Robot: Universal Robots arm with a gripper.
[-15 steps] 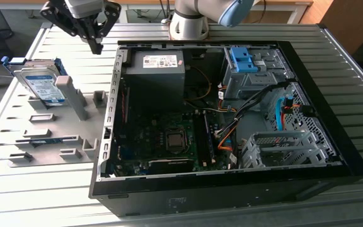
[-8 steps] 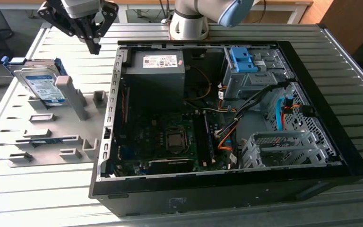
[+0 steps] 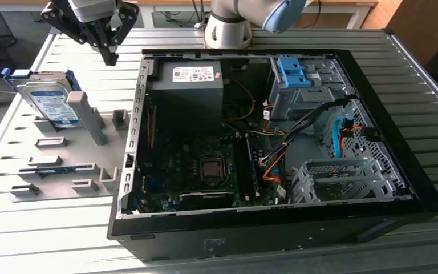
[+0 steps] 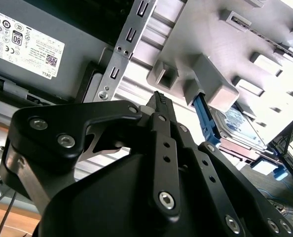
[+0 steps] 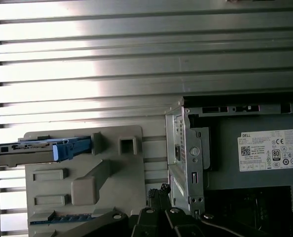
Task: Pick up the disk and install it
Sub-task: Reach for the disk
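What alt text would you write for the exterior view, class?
A black robot claw, shut and empty, hangs near a grey plastic holder tray where the silver hard drive with a blue bracket stands on edge. On the exterior view's right lies an open black computer case.

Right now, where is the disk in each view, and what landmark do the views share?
Exterior view: disk stands upright in the grey holder.
Second wrist view: disk behind a block of the holder.
First wrist view: disk edge-on at the holder's edge.
Shared landmark: the grey holder.
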